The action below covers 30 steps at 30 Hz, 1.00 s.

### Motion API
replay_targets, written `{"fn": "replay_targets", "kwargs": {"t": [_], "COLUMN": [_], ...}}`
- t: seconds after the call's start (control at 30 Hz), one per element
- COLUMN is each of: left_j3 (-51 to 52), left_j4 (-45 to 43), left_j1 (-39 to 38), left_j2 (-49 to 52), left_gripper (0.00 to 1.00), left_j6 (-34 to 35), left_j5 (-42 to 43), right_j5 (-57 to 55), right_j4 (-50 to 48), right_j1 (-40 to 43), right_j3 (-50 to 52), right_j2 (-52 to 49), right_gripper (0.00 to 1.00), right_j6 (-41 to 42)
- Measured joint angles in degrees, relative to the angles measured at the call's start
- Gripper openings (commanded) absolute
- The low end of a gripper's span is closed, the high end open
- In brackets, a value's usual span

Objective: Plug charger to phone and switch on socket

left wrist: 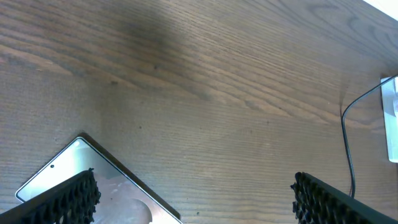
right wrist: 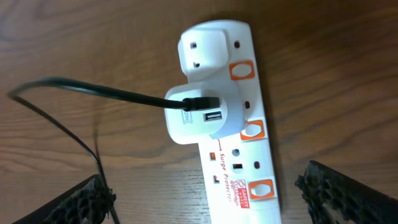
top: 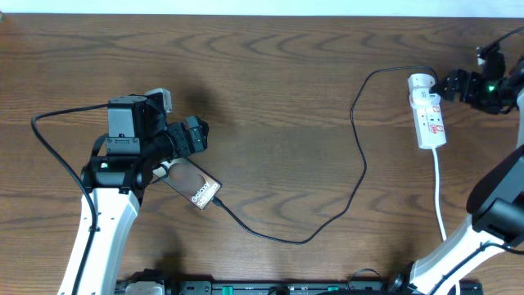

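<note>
The phone [top: 195, 187] lies tilted on the table at the left, its cable end toward the lower right. The black charger cable [top: 360, 156] runs from the phone's end across the table to a squarish white adapter [top: 421, 82] in the white socket strip [top: 430, 119] at the right. My left gripper [top: 196, 135] is open high above the table near the phone; its wrist view shows the phone [left wrist: 118, 186] between and beside its fingers [left wrist: 196, 202]. My right gripper [top: 454, 84] is open beside the strip; its wrist view shows strip [right wrist: 239, 168], adapter [right wrist: 199, 115], cable [right wrist: 87, 90] and fingers [right wrist: 211, 199].
The strip's white cord [top: 440, 197] runs down toward the front edge at the right. A black arm cable [top: 49, 135] loops at the far left. The socket strip also shows at the right edge of the left wrist view [left wrist: 392, 118].
</note>
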<state>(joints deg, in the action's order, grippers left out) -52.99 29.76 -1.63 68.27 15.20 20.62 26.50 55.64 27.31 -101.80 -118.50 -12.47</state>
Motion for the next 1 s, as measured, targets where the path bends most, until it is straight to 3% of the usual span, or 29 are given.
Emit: {"fn": "replay_targets", "kwargs": {"t": [1.0], "left_j3": [0.0], "left_j4": [0.0], "left_j1": [0.0], "left_j2": [0.0], "left_gripper": [0.97], "left_j6": [0.0], "left_j5": [0.0], "right_j5": [0.4], "right_j4": [-1.7], "right_j1": [-3.8], "right_j3": [-0.2], "right_j2": [-9.5], "right_gripper": [0.98], "right_j6": [-0.8]}}
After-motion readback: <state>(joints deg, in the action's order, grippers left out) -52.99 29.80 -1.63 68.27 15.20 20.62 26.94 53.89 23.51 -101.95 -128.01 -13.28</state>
